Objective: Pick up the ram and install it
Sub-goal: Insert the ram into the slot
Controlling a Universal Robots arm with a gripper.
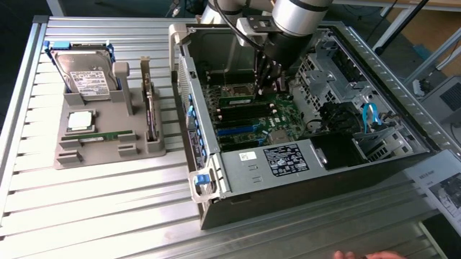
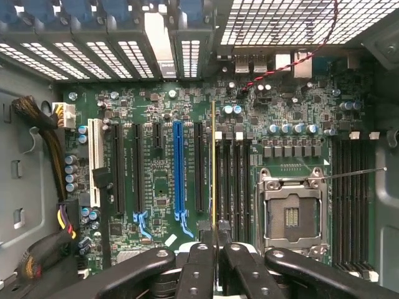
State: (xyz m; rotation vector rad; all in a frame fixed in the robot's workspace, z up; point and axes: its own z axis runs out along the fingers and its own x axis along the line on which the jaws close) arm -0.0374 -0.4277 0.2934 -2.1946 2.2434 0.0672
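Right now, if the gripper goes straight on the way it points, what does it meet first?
The ram in the gripper would reach the motherboard first, probably at the black memory slots beside the processor socket; alignment with a slot is unclear.

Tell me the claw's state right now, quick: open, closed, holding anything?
Claw: closed on the ram, which it holds edge-on over the motherboard.

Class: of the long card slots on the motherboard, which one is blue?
The slot flanked by black ones on both sides. All the other long ones are black, bar one white slot.
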